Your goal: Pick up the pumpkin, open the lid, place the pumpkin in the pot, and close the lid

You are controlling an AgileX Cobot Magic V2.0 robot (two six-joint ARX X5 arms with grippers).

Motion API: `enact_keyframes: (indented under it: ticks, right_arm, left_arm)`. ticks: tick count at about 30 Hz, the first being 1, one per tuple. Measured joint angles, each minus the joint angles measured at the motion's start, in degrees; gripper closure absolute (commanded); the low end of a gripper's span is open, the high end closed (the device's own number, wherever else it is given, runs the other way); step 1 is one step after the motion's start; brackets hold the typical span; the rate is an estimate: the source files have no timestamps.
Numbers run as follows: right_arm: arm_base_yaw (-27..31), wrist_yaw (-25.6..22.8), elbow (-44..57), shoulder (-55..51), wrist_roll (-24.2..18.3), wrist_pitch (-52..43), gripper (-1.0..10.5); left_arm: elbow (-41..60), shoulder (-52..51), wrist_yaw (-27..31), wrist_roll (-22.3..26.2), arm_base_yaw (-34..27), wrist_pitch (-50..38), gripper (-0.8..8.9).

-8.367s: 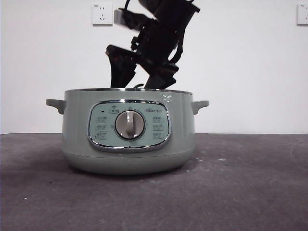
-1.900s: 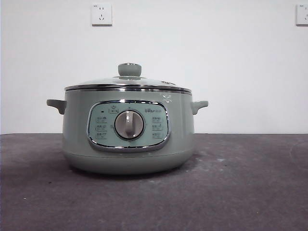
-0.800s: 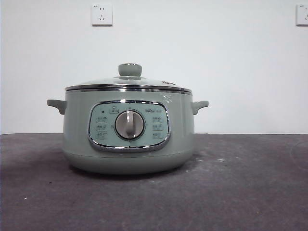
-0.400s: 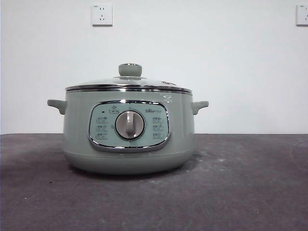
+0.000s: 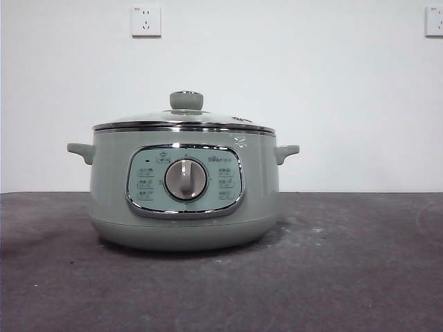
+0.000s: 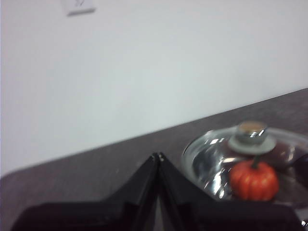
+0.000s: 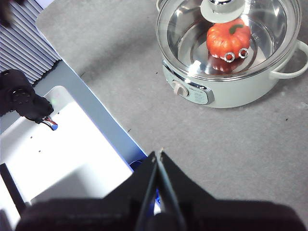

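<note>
The pumpkin point(image 7: 228, 39) sits inside the pot point(image 5: 184, 207), seen through the glass lid point(image 5: 185, 117), which rests flat on the pot's rim with its knob upright. The pot stands on the grey desk point(image 5: 346, 277). The right pincer point(image 7: 159, 153) hangs high above the desk, well apart from the pot, its two black jaws pressed together at the tips and holding nothing. The left pincer point(image 6: 157, 156) is likewise closed tip to tip and empty, raised off to one side of the lid point(image 6: 250, 154), touching neither it nor the pumpkin point(image 6: 253, 179).
</note>
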State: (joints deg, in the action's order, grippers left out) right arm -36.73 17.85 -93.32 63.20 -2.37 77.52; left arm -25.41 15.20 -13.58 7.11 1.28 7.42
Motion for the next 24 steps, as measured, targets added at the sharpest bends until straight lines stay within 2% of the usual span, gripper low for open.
enact_keyframes:
  ticks: [9, 19, 24]
  right_arm:
    - [0.00, 0.02, 0.00, -0.09, 0.00, 0.00, 9.5]
    - [0.00, 0.02, 0.00, -0.13, 0.00, 0.00, 9.5]
    - [0.00, 0.02, 0.00, -0.13, 0.00, 0.00, 9.5]
  left_arm:
    - [14.25, -8.92, 5.88, -3.43, 0.00, -1.55, 8.17]
    - [21.73, -13.55, 10.12, -4.96, -0.02, -1.44, 8.17]
    - [23.76, -14.32, 10.43, -5.27, -0.04, -1.01, 8.17]
